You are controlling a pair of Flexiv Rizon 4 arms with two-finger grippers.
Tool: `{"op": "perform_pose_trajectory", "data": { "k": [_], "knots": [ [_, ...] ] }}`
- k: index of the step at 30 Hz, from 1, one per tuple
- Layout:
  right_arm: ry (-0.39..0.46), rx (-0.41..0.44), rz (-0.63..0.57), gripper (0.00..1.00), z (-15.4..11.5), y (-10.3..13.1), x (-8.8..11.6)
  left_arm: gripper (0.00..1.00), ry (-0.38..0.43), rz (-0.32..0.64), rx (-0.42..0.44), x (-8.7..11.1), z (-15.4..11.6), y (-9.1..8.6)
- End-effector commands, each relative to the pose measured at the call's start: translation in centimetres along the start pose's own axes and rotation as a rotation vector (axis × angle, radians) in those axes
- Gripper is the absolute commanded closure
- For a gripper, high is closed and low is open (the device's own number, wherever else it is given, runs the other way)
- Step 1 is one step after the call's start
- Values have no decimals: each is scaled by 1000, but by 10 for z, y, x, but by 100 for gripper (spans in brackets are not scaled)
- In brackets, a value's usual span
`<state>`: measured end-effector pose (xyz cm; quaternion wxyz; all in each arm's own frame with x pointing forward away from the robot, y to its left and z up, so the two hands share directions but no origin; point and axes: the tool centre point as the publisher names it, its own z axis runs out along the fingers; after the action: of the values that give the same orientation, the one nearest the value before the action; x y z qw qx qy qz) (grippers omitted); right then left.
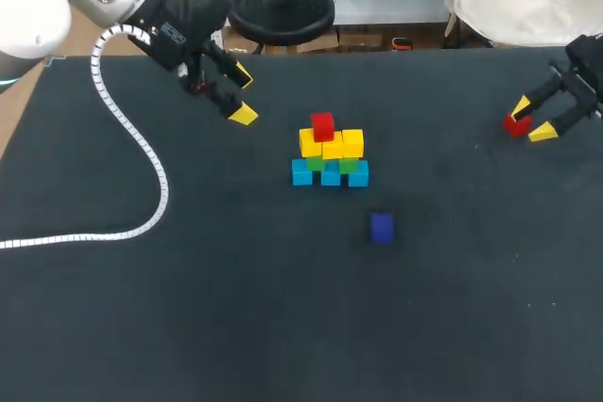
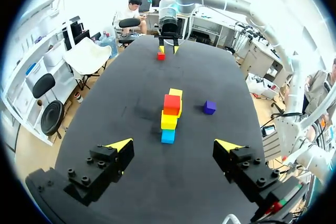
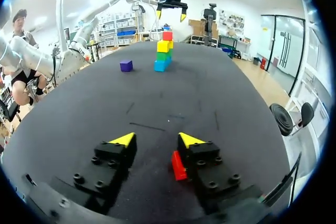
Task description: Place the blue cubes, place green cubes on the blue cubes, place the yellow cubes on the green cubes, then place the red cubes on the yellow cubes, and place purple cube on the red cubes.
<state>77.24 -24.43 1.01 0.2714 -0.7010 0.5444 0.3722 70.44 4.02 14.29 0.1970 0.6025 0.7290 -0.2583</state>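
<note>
The left gripper (image 1: pixel 243 95) hovered at the far left of the black table (image 1: pixel 188 308), its fingers spread wide. At the far right, the right gripper (image 3: pixel 157 140) stood open, a loose red cube (image 3: pixel 178 165) touching one finger only. Mid-table stood the stack: blue cubes (image 1: pixel 330 175) lowest, then green cubes (image 1: pixel 316 163), yellow cubes (image 1: pixel 352 141) and a top red cube (image 1: pixel 322 125). The purple cube (image 1: pixel 381 227) lay alone, nearer and slightly right.

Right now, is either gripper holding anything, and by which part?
Nothing is held: left gripper open, empty; a red cube rests against one jaw of the open right gripper, unclamped.
</note>
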Motion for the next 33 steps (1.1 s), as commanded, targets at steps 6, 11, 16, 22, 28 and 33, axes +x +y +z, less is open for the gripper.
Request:
{"op": "perform_pose_trajectory", "data": {
  "k": [6, 11, 16, 22, 28, 33],
  "knots": [
    [16, 37, -25, 55, -6, 7, -14, 0, 3, -2, -2, 0, 0, -1],
    [-1, 15, -24, 0, -11, -3, -9, 0, 3, -2, -2, 0, 0, -1],
    [19, -13, -10, 0, -16, -15, -2, 0, 3, -2, -2, 0, 0, -1],
    [31, -26, -13, 0, -20, -22, -1, 0, 3, -2, -2, 0, 0, -1],
    [37, -44, -7, 0, -20, -24, 3, 0, 3, -2, -2, 0, 0, -1],
    [42, -61, 10, 0, -16, -27, 10, 0, 3, -2, -2, 0, 0, -1]
  ]
}}
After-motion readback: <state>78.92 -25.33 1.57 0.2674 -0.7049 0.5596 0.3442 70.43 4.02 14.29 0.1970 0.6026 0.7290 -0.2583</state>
